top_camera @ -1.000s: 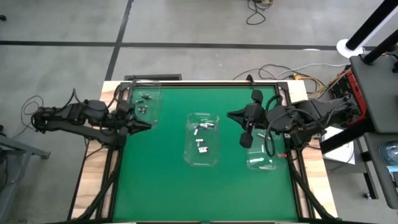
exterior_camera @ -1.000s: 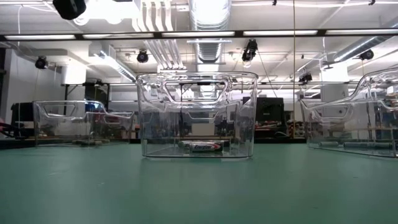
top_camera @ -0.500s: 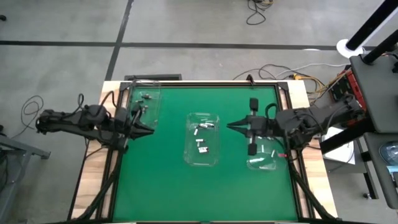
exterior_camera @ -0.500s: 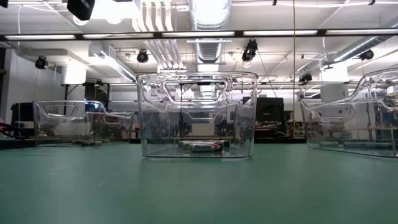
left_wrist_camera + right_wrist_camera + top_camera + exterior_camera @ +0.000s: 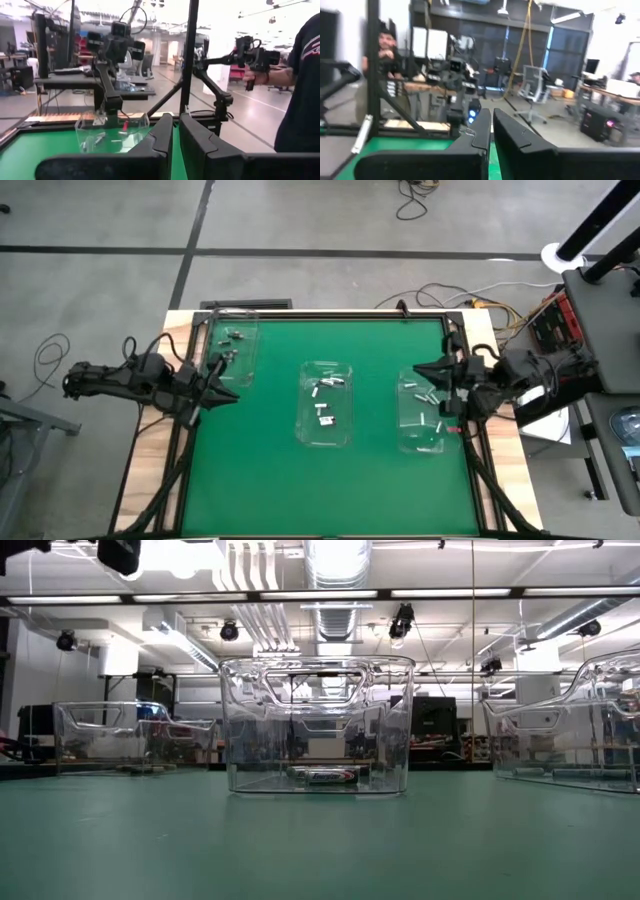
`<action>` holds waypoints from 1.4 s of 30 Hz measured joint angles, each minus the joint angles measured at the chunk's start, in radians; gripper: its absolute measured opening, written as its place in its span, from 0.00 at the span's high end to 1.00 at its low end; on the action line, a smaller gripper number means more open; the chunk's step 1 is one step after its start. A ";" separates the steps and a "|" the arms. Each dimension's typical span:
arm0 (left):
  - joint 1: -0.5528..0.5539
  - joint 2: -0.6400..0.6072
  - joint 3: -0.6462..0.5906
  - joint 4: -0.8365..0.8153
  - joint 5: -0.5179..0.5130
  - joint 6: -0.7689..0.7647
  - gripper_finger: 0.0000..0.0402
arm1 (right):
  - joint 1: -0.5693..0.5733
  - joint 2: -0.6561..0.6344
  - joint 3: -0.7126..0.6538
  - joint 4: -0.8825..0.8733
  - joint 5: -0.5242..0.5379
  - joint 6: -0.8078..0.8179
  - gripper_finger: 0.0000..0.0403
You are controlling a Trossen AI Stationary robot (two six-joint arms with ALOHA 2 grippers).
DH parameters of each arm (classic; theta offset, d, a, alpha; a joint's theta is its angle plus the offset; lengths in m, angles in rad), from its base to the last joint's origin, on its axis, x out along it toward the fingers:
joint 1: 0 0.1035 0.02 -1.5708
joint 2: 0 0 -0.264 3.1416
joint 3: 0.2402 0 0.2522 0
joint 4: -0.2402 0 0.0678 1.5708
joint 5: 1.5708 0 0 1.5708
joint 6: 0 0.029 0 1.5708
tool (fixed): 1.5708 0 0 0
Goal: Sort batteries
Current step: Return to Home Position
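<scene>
The batteries [image 5: 323,411], lying scattered in three clear bins [image 5: 326,444], are judged light, stiff, slick and prone to rolling, best pinched across the barrel's middle, while the left gripper [image 5: 233,396] and right gripper [image 5: 419,367] are held clenched, seemingly empty, at opposite table [image 5: 260,475] edges.

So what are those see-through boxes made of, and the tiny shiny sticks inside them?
The clear bins look like hard, glossy plastic: you can see straight through their walls, and the ceiling lights glint on them. The batteries look like metal, silvery-white and shiny, though they are too tiny to be sure. The left gripper and the right gripper are shut, one by each outer bin.
</scene>
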 joint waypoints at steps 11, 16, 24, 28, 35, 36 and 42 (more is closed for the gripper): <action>0.000 -0.168 -0.240 0.233 -0.006 0.000 0.97 | 0.000 -0.174 -0.196 0.024 -0.073 0.075 0.97; 0.000 -0.298 -0.343 0.270 -0.036 -0.044 0.97 | 0.000 -0.300 -0.299 0.024 -0.091 0.126 0.97; 0.000 -0.328 -0.442 0.295 -0.160 -0.098 0.97 | 0.000 -0.512 -0.449 0.051 -0.150 0.133 0.97; 0.000 -0.322 -0.442 0.268 -0.247 -0.051 0.97 | 0.000 -0.500 -0.502 0.060 -0.199 0.166 0.97; 0.000 -0.323 -0.442 0.208 -0.281 0.047 0.97 | 0.000 -0.512 -0.657 0.269 -0.251 0.174 0.97; 0.000 -0.323 -0.442 0.200 -0.281 0.047 0.97 | 0.000 -0.513 -0.666 0.268 -0.251 0.177 0.97; 0.000 -0.321 -0.442 0.153 -0.280 0.049 0.97 | 0.000 -0.492 -0.665 0.232 -0.246 0.211 0.97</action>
